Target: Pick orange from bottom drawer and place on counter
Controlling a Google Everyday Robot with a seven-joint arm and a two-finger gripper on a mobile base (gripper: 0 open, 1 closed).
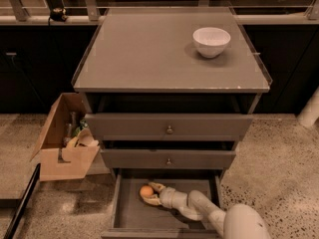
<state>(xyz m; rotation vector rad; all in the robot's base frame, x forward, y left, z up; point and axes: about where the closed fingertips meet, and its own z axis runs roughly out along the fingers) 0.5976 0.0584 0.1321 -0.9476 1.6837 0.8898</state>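
orange [146, 190], round, in shallow bottom drawer [130, 216], gripper [150, 194] fingers [156, 186] flanking it

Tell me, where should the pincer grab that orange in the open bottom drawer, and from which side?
Across its widest middle: the orange is a ball, so any opposite sides work. Come from above and the picture's right, where the pincer sits beside it; the bottom drawer is open on top.

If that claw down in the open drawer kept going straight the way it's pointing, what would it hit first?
The orange. The gripper, low in the bottom drawer, points left straight at it from very close. Whether they already touch is unclear.
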